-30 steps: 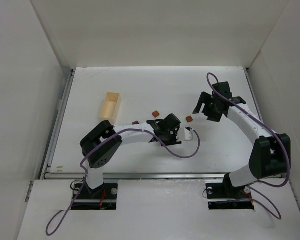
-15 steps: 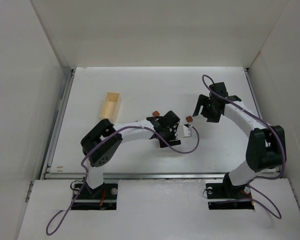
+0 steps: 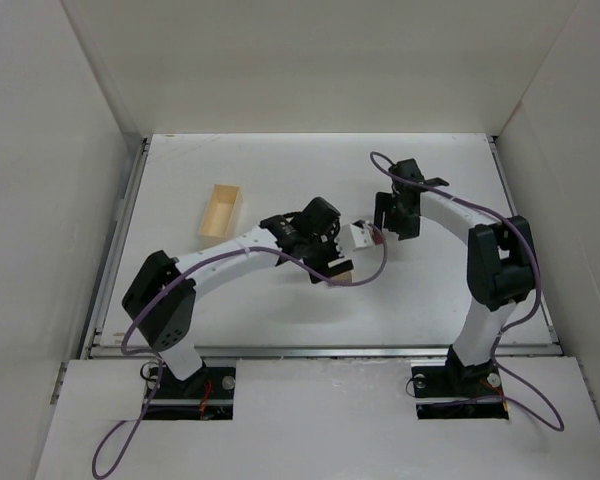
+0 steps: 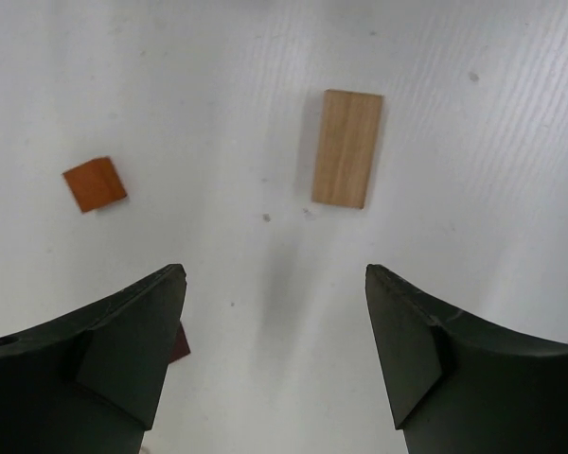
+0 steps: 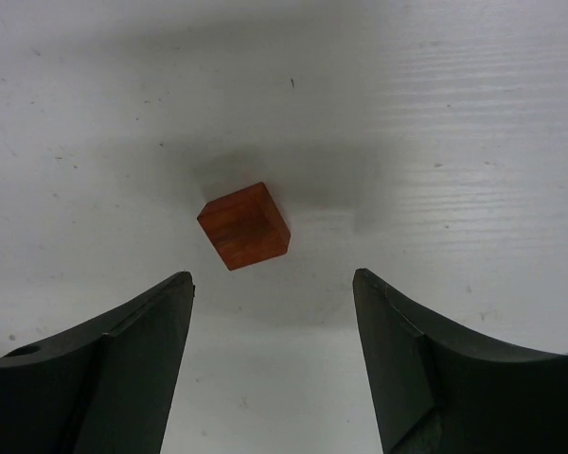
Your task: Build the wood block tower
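tan oblong point(image 4: 347, 148) lies flat — orange cube point(image 4: 95, 183) apart.

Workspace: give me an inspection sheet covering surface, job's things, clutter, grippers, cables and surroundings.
Surface: white table, faint specks only.
Job's things: tan oblong block lying flat; orange cube apart from it; darker block half hidden behind a finger; reddish cube alone in the right wrist view. None seen stacked.
Clutter: pale wooden tray, contents not visible.
Grippers: left gripper open, empty; right gripper open, empty.
Cables: purple cables loop off both arms.
Surroundings: white walls.
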Motion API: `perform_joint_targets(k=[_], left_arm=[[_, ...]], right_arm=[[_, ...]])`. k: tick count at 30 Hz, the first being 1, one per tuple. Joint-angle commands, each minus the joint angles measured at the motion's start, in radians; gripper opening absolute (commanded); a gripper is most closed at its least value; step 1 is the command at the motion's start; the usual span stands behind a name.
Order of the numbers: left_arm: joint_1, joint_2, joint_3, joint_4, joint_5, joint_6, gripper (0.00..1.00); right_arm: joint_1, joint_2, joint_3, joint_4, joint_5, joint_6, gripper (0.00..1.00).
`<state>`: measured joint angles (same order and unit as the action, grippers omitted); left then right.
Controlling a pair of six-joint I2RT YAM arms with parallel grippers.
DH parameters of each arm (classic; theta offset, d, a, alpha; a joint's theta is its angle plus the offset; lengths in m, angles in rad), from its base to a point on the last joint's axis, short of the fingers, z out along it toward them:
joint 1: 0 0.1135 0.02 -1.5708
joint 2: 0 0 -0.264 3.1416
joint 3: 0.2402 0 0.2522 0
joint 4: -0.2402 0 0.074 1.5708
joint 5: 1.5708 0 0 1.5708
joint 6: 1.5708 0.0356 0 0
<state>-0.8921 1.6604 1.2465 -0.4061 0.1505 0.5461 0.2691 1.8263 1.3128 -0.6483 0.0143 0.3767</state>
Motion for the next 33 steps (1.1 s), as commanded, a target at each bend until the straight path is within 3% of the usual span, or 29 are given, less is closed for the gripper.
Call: perform_joint_targets(k=[1, 8, 16, 19, 20, 22, 27, 30, 33], left_arm=[[0.088, -0.063, 0.008, -0.048, 0.072, -0.069, 0.74], [0.185, -0.123, -0.035, -0.014, 0.090, -0.121, 0.74], [0.194, -0.134, -0.074, 0.006, 0.072, -0.130, 0.74], [0.194, -0.134, -0.075, 0.015, 0.072, -0.130, 0.74], [0.194, -0.134, -0.075, 0.015, 0.072, -0.130, 0.74], [0.194, -0.134, -0.075, 0.015, 0.072, -0.140, 0.74], [0.203, -0.134, -0.075, 0.024, 0.072, -0.149, 0.74], [0.203, -0.134, -0.075, 0.024, 0.072, -0.149, 0.74], [0.203, -0.134, -0.075, 0.024, 0.063, -0.158, 0.74]], right_arm=[[0.030, 0.034, 0.051, -0.028, 0.035, -0.032, 0.74], [0.039, 0.094, 0.078, -0.028, 0.055, -0.022, 0.71], [0.073, 0.136, 0.129, -0.048, 0.099, -0.022, 0.63], [0.082, 0.145, 0.140, -0.057, 0.099, -0.022, 0.55], [0.082, 0.145, 0.140, -0.057, 0.099, -0.022, 0.46], [0.082, 0.145, 0.140, -0.057, 0.099, -0.022, 0.37], [0.082, 0.136, 0.121, -0.047, 0.099, -0.022, 0.34], [0.082, 0.127, 0.121, -0.047, 0.099, -0.022, 0.23], [0.082, 0.091, 0.121, -0.047, 0.099, -0.022, 0.04]])
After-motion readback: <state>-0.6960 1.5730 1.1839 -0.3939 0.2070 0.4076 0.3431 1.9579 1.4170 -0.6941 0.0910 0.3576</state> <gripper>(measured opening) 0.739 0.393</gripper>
